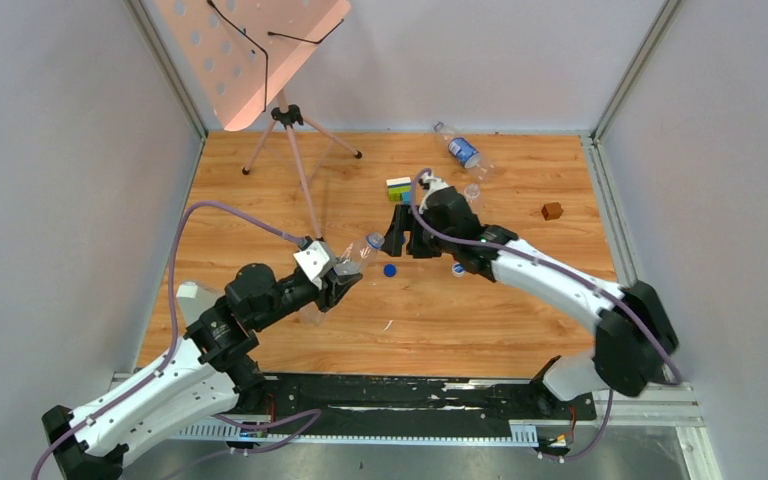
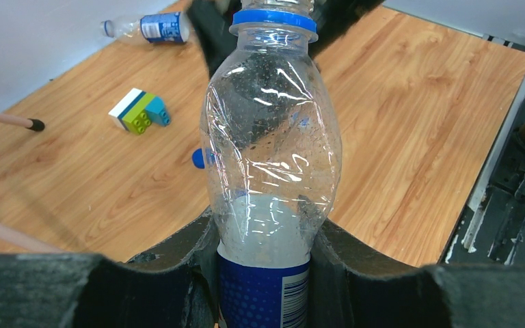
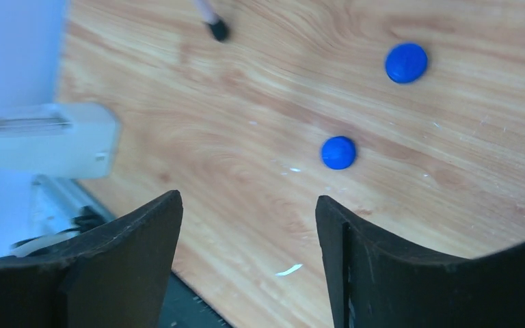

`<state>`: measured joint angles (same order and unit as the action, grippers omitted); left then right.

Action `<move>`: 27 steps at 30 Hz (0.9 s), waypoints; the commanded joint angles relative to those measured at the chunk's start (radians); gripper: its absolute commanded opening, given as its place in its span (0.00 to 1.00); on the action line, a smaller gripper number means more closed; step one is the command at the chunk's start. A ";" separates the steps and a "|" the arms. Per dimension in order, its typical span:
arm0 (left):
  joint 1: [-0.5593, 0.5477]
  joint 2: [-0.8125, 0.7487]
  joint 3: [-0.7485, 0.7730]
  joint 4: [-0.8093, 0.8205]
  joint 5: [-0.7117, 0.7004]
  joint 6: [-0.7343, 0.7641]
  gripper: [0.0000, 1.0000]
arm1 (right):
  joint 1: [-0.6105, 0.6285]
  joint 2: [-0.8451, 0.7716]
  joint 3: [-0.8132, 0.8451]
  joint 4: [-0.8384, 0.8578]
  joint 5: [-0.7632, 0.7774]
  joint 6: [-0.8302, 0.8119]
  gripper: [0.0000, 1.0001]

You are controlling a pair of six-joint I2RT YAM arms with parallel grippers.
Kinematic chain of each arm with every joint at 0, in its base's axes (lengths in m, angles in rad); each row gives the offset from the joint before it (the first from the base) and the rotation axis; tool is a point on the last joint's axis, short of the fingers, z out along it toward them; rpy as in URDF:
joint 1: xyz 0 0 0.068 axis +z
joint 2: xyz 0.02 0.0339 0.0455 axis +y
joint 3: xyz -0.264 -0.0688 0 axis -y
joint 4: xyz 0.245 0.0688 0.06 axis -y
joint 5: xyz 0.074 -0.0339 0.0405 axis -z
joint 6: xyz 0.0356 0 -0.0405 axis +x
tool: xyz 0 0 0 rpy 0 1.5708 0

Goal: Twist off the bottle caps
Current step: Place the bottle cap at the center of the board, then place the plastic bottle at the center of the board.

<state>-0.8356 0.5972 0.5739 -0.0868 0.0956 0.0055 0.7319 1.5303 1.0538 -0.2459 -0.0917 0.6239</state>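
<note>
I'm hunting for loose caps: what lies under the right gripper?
Below the open right gripper lies wooden table, with a round dark blue plastic cap just past its fingertips and a second blue cap farther off. Whatever sits beneath the black fingers is covered.

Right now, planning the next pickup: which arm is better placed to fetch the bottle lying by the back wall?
Right, likely: the right tool is open and empty, and that arm reaches closest to the lying bottle. The left tool is shut on the held bottle.
</note>
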 commanded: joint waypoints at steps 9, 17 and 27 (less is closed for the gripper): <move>0.003 -0.058 -0.127 0.285 -0.041 -0.083 0.18 | 0.000 -0.522 -0.161 0.233 -0.158 0.062 0.79; 0.003 0.008 -0.127 0.335 0.024 -0.100 0.20 | 0.020 -0.449 -0.102 0.278 -0.307 0.083 0.81; 0.003 0.076 -0.106 0.357 0.085 -0.114 0.21 | 0.054 -0.393 -0.077 0.286 -0.226 0.038 0.71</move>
<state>-0.8356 0.6666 0.4412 0.2043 0.1436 -0.0971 0.7807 1.1328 0.9306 -0.0090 -0.3481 0.6846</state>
